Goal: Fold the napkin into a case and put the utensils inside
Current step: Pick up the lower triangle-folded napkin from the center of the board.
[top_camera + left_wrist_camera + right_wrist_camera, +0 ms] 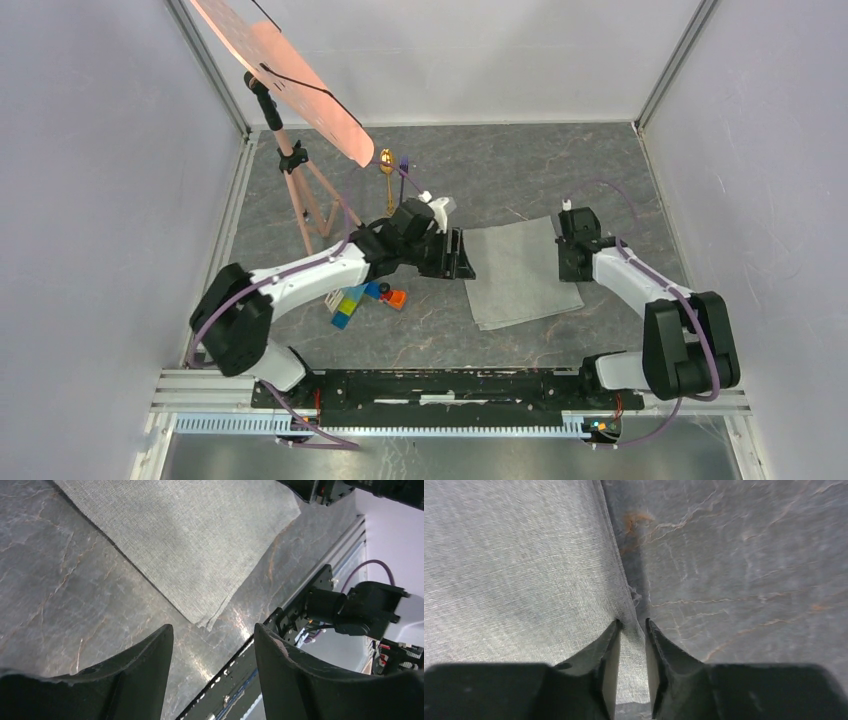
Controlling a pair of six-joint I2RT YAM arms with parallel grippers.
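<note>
Right gripper (pixel 632 623) straddles the napkin's (pixel 514 570) right edge with jaws nearly together; whether they actually pinch the cloth cannot be told. Left gripper (pixel 214 628) hovers spread wide, just beside the napkin's left edge.

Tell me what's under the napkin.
The napkin lies flat on the marbled table, no bulge showing. Anything beneath is covered; the gold spoon and purple fork lie apart.

3 pale walls (pixel 470 50) rise behind and beside the pink tripod (pixel 303 195), which stands on an evenly lit grey marbled tabletop (pixel 540 165).
</note>
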